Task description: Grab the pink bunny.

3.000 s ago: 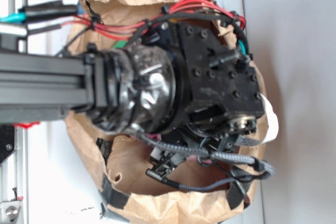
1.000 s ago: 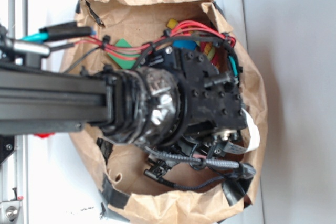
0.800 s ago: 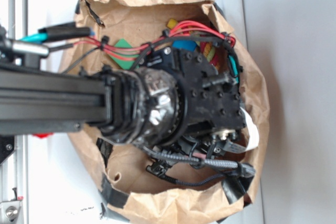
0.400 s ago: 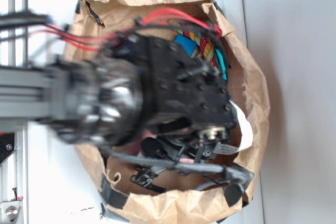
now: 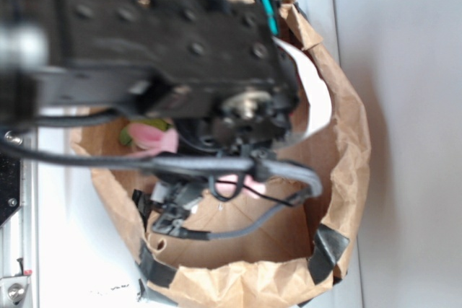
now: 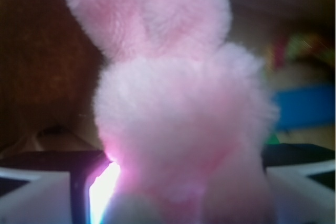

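The pink bunny fills the wrist view, fluffy and pale pink, its two long ears pointing up. My gripper is shut on the pink bunny's lower body, with one finger at its left and the other at its right. In the exterior view my arm is blurred and large over the bag's upper left. Part of the pink bunny shows beneath it, above the bag's floor. My fingertips are hidden there by the arm and cables.
A crumpled brown paper bag stands open, patched with black tape. A lime-green patch shows beside the bunny. Loose grey cables hang across the bag's mouth. Blurred blue and yellow toys lie at the right.
My arm has risen and swung toward the upper left, now larger and blurred. The bunny has come up with it. The coloured toys at the bag's back are now covered.
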You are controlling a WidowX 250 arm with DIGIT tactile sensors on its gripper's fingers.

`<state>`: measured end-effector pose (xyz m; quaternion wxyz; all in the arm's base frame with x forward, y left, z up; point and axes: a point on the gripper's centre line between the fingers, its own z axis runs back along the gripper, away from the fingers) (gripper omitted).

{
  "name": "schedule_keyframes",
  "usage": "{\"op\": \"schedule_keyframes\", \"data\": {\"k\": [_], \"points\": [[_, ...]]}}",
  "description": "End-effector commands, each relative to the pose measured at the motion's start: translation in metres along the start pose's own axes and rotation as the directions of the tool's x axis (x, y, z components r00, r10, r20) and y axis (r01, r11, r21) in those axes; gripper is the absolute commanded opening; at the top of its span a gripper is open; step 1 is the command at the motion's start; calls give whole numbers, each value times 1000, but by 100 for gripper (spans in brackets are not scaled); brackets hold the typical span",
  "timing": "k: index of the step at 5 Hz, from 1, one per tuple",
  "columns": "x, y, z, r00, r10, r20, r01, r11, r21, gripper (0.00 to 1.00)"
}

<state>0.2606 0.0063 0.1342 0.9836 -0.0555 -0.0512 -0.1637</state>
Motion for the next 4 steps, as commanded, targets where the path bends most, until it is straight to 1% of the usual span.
{"op": "schedule_keyframes", "data": {"k": [1,2,3,4], "points": [[-2,8,56,981,137,139,-147,987,60,0],[5,-3,73,973,166,160,-187,974,129,0],[17,-4,78,970,180,166,-201,972,121,0],[28,-13,72,976,173,132,-195,965,174,0]]}}
